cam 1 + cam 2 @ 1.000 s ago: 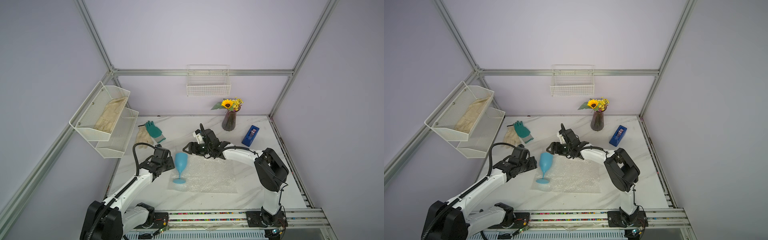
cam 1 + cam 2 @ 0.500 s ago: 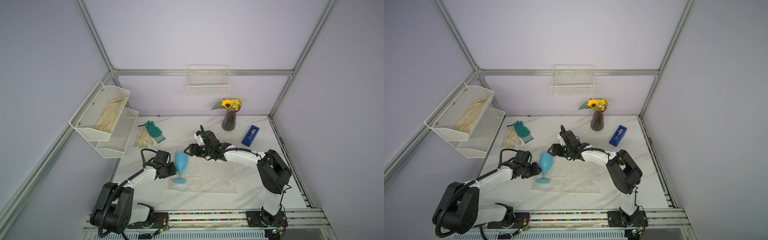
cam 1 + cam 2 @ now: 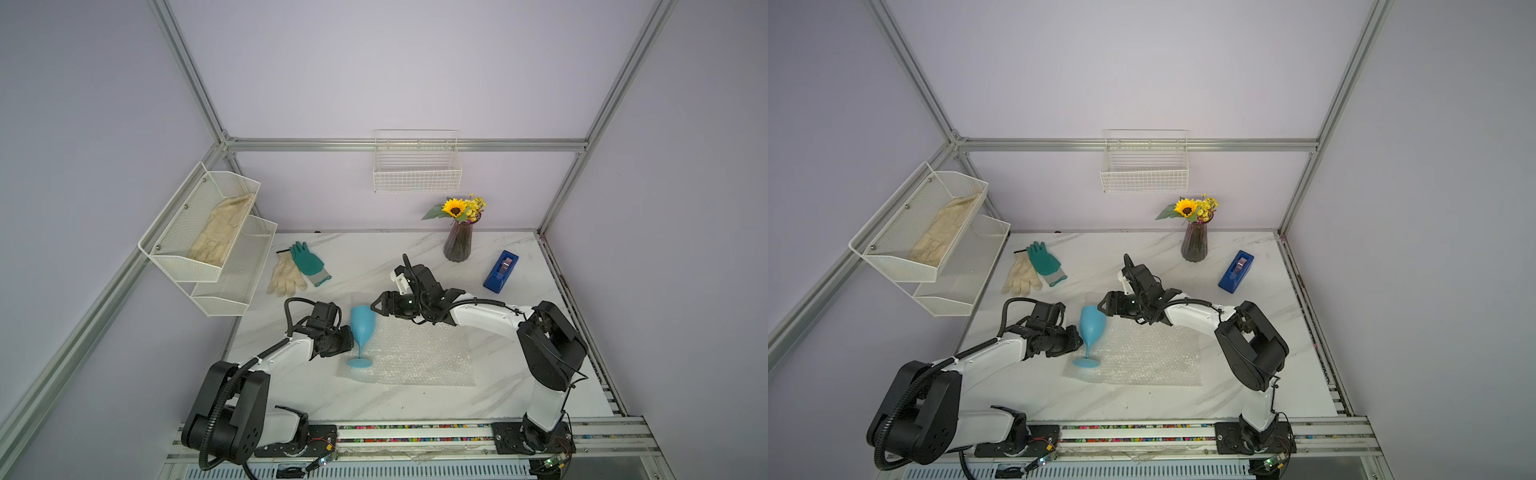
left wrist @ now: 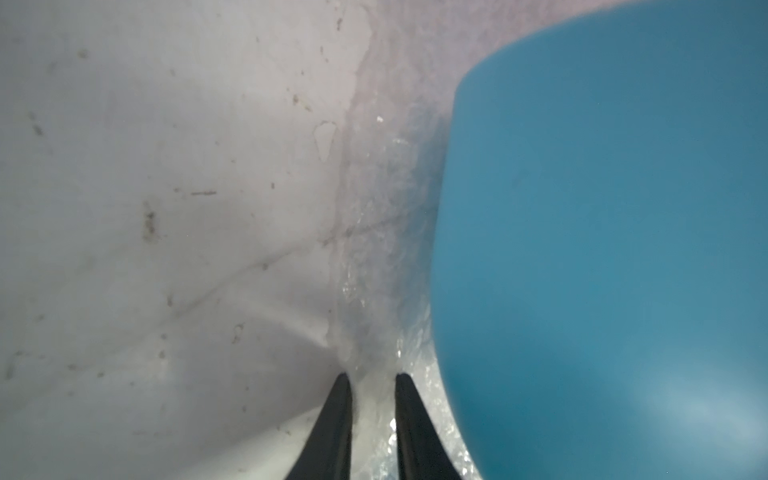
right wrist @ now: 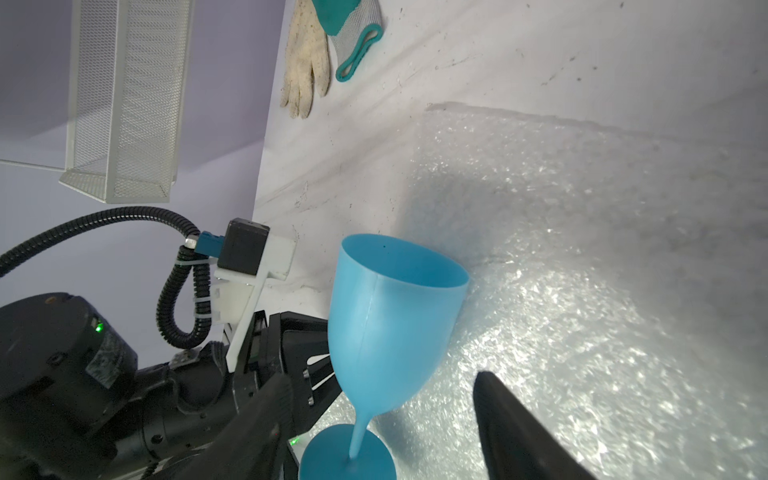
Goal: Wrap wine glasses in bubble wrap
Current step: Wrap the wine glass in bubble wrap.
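Now the left fingers [image 4: 337,424] stand narrow, pinching the bubble wrap [image 4: 374,249] edge just beside the standing goblet [image 5: 390,324]. The right fingers [image 5: 515,432] gape wide, holding nothing, the goblet's bowl just ahead of them.

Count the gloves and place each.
3: cream glove in the upper wall rack; white glove on the table; green glove against it. More may be hidden.
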